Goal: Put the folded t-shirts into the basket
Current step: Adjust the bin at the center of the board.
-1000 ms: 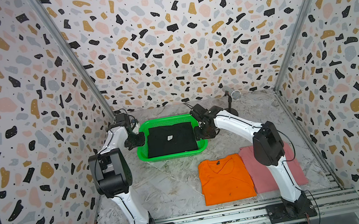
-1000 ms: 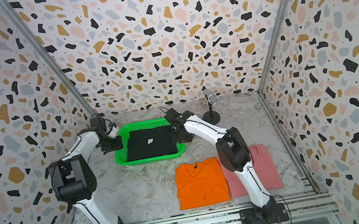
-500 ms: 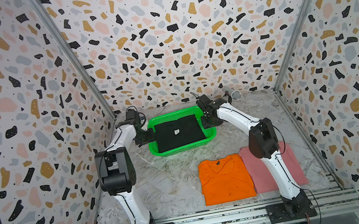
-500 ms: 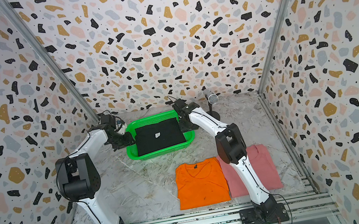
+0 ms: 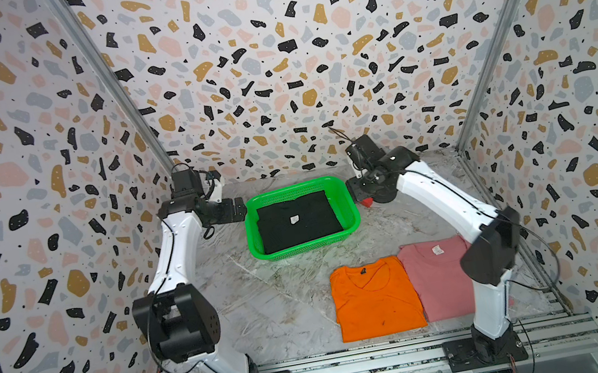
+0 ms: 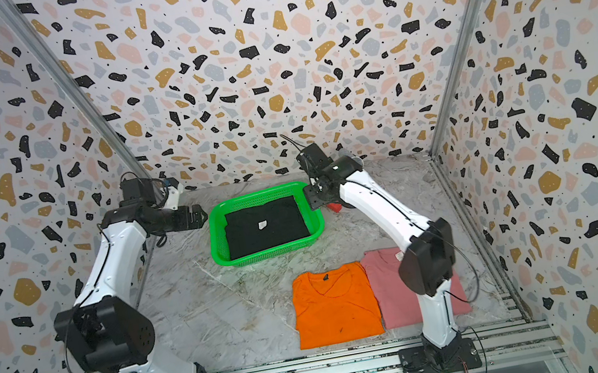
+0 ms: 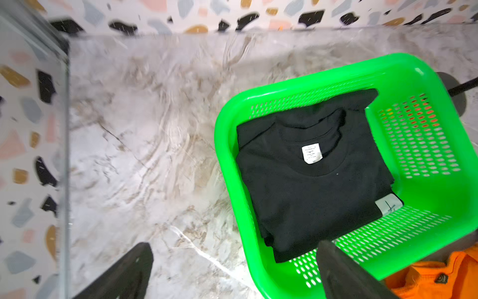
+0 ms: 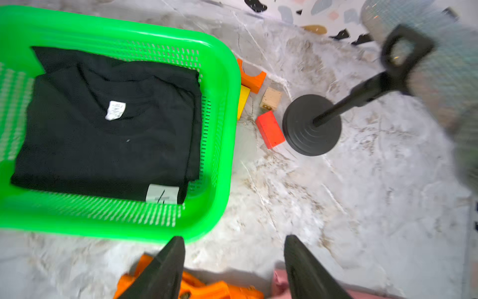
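Note:
The green basket [image 5: 345, 204] [image 6: 217, 246] stands at the back middle of the table with the black folded t-shirt [image 5: 297, 220] [image 7: 310, 186] [image 8: 108, 134] lying flat inside. An orange t-shirt [image 5: 375, 298] [image 6: 333, 305] and a pink one [image 5: 438, 279] [image 6: 392, 287] lie side by side on the table near the front. My left gripper [image 5: 239, 209] [image 7: 234, 244] hovers at the basket's left end, wide open and holding nothing. At the basket's right end is my right gripper [image 5: 353, 188] [image 8: 234, 237], also open and holding nothing.
Small wooden blocks lie just right of the basket: orange [image 8: 252, 77], yellow [image 8: 243, 99], tan [image 8: 270, 98] and red [image 8: 270, 129]. A black round stand base [image 8: 311, 124] with a slanted rod sits beside them. Patterned walls close in the table on three sides.
The basket with the black shirt has shifted to the right and slightly back. Both grippers have come off its ends, and the left one has opened wide.

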`<move>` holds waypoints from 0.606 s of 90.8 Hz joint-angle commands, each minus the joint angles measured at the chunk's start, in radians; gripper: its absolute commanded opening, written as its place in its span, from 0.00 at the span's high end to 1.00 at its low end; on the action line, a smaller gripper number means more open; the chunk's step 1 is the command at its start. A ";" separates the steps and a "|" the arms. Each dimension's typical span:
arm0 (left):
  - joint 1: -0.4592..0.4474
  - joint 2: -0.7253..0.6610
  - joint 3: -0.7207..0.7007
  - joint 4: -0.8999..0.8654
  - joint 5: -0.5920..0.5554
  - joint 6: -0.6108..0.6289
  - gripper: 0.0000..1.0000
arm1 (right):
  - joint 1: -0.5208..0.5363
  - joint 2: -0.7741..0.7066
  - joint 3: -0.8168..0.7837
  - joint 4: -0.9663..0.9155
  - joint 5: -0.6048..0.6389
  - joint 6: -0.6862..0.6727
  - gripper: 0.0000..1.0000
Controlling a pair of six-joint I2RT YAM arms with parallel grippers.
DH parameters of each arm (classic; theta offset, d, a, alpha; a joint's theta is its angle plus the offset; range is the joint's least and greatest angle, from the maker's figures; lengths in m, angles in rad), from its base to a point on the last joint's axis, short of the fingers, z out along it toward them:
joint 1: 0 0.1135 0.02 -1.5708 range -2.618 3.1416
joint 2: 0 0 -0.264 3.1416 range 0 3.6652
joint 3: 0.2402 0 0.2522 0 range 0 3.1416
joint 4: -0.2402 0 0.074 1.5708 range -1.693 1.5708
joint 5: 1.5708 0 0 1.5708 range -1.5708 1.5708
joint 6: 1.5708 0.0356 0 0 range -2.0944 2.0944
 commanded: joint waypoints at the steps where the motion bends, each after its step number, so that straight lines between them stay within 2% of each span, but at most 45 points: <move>1: -0.005 -0.115 -0.026 -0.091 0.090 0.103 0.00 | 0.002 -0.175 -0.203 -0.016 -0.104 -0.098 0.41; 5: 0.001 -0.152 -0.062 -0.100 0.165 0.098 0.00 | 0.002 -0.255 -0.316 0.003 -0.207 -0.120 0.42; 9: 0.004 -0.165 -0.082 -0.165 0.196 0.042 0.00 | 0.003 -0.328 -0.450 0.044 -0.329 -0.169 0.46; 16: 0.018 -0.149 -0.095 -0.209 0.221 0.064 0.00 | 0.028 -0.443 -0.678 0.124 -0.554 -0.328 0.54; 26: 0.074 -0.107 -0.115 -0.232 0.332 0.011 0.00 | 0.098 -0.593 -0.909 0.222 -0.686 -0.507 0.55; 32: 0.076 -0.144 -0.173 -0.217 0.433 0.046 0.00 | 0.117 -0.650 -1.011 0.313 -0.797 -0.615 0.53; 37: 0.065 -0.218 -0.257 -0.169 0.505 0.100 0.00 | 0.127 -0.669 -1.078 0.395 -0.833 -0.690 0.52; 43: 0.049 -0.305 -0.344 -0.124 0.549 0.146 0.00 | 0.131 -0.652 -1.132 0.467 -0.816 -0.779 0.52; 55: 0.008 -0.334 -0.421 -0.233 0.609 0.330 0.00 | 0.154 -0.558 -1.160 0.488 -0.861 -1.025 0.53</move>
